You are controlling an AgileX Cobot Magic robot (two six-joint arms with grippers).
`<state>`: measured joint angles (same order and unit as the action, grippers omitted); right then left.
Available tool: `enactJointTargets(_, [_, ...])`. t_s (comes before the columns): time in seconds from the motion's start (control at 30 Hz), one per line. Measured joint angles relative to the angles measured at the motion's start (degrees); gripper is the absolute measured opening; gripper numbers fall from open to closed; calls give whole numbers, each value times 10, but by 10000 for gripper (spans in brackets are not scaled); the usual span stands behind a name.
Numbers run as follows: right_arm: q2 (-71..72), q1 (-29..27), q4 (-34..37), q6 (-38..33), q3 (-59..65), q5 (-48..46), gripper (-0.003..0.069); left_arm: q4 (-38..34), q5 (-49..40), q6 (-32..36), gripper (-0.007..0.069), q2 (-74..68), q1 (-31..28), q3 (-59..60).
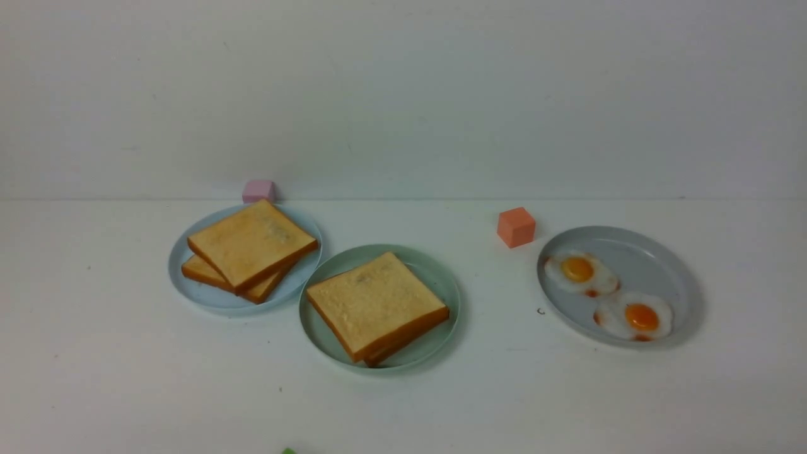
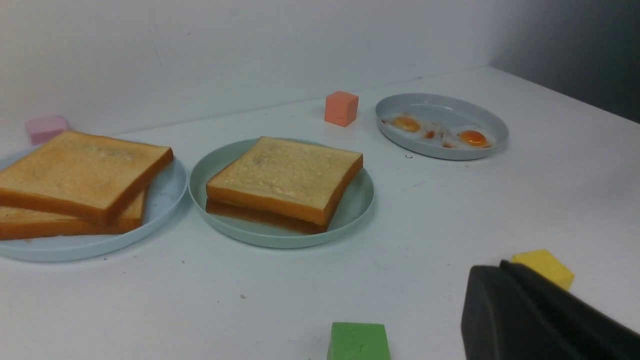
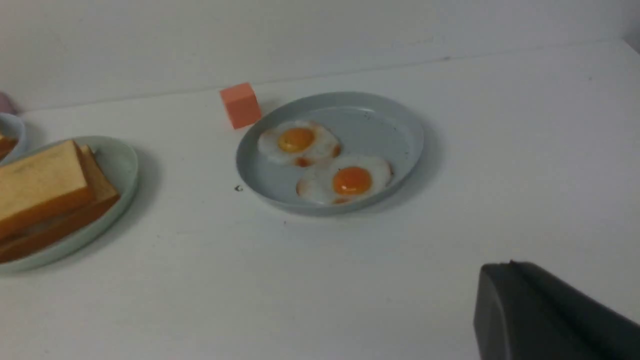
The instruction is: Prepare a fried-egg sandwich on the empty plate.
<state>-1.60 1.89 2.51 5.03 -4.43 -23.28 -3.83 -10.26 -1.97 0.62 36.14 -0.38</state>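
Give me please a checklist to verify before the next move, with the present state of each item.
1. Round mint-green plate carries toast: ok, two square golden-brown toast slices are stacked on it.
2. Egg between those slices: cannot tell, no white shows at the edges.
3. Round grey plate has eggs: ok, two white fried eggs lie side by side.
4. Orange cube apart from the grey plate: ok.
5. Left pincer and right pincer open: no, both are shut.

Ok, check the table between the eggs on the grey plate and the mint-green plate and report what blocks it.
Nothing visible does: bare table lies between the grey plate and the mint-green plate. The orange cube stands off that line, nearer the wall. Two stacked toast slices already cover the mint-green plate.
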Motion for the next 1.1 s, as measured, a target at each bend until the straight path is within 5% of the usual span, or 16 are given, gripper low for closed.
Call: enactJointTargets(1.1, [22,-1,9,10,53,4,3,3,1,0,5,0,0,0])
